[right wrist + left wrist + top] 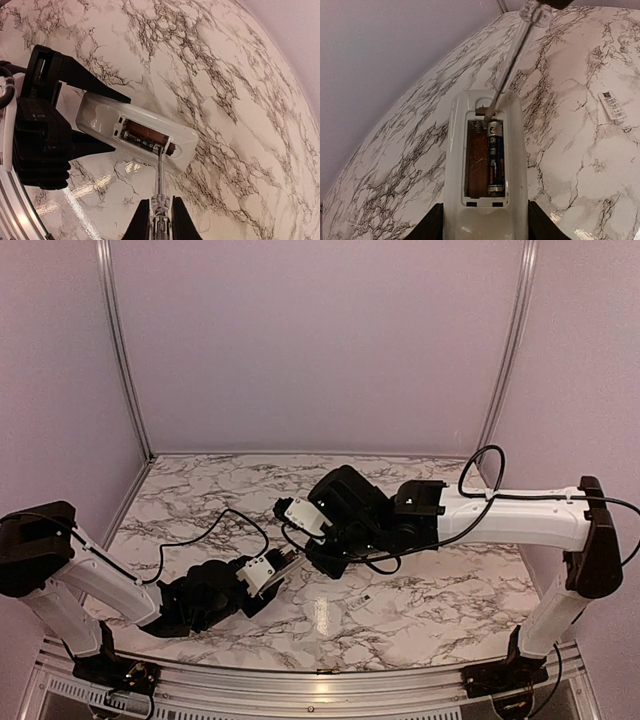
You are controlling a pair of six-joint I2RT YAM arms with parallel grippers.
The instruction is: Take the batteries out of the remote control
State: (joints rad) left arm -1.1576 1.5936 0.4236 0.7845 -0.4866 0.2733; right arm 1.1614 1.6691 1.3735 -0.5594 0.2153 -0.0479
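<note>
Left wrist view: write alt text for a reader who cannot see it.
A white remote control, held between the left fingers, has its compartment open: one battery in the right slot, the left slot empty. The tip of a thin tool sits at the battery's far end.

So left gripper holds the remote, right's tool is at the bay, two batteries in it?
No: left wrist view shows one battery in the bay, the other slot empty. The left gripper does hold the remote control; the tool in the right gripper is at the bay.
</note>
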